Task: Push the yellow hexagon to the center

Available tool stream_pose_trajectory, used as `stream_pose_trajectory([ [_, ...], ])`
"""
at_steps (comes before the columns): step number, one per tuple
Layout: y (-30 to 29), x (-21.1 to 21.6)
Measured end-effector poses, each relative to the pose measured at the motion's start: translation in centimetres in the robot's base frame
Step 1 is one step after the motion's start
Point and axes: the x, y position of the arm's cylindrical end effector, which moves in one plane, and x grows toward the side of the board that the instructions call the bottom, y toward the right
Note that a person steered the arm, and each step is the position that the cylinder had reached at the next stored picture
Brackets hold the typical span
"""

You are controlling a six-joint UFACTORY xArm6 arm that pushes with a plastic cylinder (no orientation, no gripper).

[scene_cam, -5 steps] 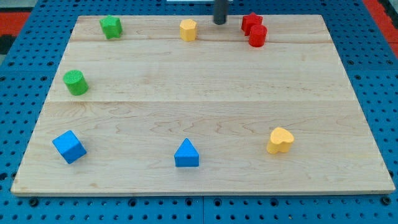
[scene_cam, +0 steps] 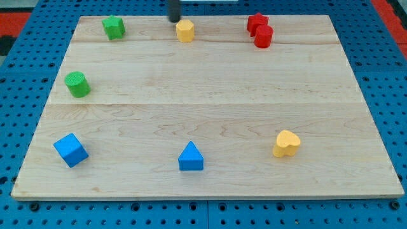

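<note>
The yellow hexagon (scene_cam: 185,30) sits near the view's top edge of the wooden board (scene_cam: 210,95), a little left of the middle. My tip (scene_cam: 173,19) is at the view's top, just up and to the left of the hexagon, close to it; I cannot tell whether it touches.
Two red blocks (scene_cam: 259,30) sit together at the top right. A green block (scene_cam: 113,27) is at the top left, a green cylinder (scene_cam: 77,84) on the left. A blue cube (scene_cam: 70,150), a blue triangle (scene_cam: 191,157) and a yellow heart (scene_cam: 287,144) lie along the bottom.
My tip has moved left from the hexagon's right side to its upper left. The yellow hexagon has shifted a little to the left.
</note>
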Motion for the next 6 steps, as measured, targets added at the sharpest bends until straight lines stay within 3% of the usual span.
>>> stream_pose_trajectory([
  [1, 3.2, 3.3],
  [2, 4.6, 4.0],
  [3, 3.2, 1.5],
  [4, 5.7, 1.3],
  [6, 13.1, 13.9],
])
